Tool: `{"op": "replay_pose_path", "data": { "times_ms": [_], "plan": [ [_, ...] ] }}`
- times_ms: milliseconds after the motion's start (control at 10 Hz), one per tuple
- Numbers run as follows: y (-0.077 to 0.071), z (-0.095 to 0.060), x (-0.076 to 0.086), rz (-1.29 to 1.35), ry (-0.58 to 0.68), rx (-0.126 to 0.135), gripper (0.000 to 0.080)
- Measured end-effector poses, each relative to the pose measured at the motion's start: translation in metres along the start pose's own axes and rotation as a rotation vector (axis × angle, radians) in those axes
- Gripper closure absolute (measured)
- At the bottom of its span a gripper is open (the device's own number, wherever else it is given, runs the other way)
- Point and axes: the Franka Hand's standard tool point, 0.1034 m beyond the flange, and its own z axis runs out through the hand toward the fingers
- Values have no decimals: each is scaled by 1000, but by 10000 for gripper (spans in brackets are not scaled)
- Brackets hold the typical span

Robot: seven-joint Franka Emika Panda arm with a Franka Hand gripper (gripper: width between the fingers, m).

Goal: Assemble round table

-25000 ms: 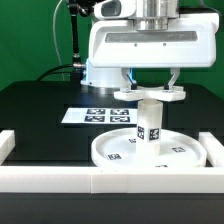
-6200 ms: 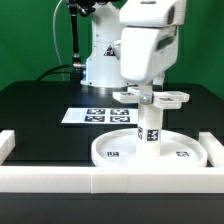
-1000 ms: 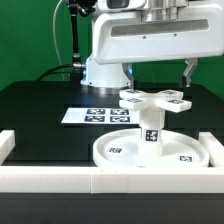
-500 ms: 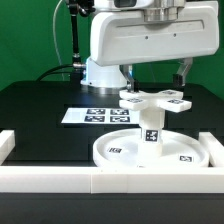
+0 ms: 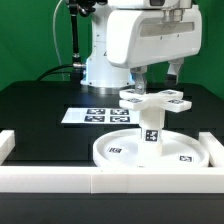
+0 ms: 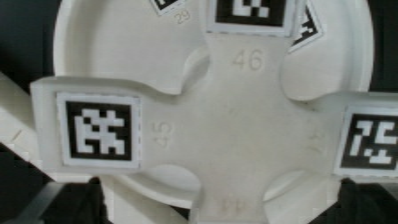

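Observation:
The round table stands put together near the front rail. The wide rimmed round disc (image 5: 120, 152) lies flat, the short post (image 5: 151, 128) stands upright at its middle, and the cross-shaped piece (image 5: 153, 99) sits on top of the post. My gripper (image 5: 158, 72) hangs just above the cross-shaped piece, open and empty, and its fingers (image 5: 140, 76) do not touch the piece. In the wrist view the cross-shaped piece (image 6: 231, 110) fills the picture with its tags facing the camera, and nothing is between the jaws.
The marker board (image 5: 98, 116) lies flat behind the disc toward the exterior view's left. A white border rail (image 5: 100, 181) runs along the front, with side pieces at the left (image 5: 6, 146) and right (image 5: 213, 149). The robot base (image 5: 100, 70) stands behind.
The wrist has turned and shifted toward the exterior view's right above the cross-shaped piece. The round table has turned a little.

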Motion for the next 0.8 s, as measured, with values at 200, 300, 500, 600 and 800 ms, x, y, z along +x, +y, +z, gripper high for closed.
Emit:
{"op": "replay_pose_path", "data": {
  "times_ms": [200, 300, 500, 600, 800],
  "plan": [
    [3, 0, -3, -152, -9, -7, 150],
    [4, 0, -4, -209, -12, -9, 150],
    [4, 3, -6, -405, -24, -22, 150],
    [0, 5, -4, -466, -35, -27, 150],
    [-4, 3, -1, -559, -51, -36, 150]
  ]
}}
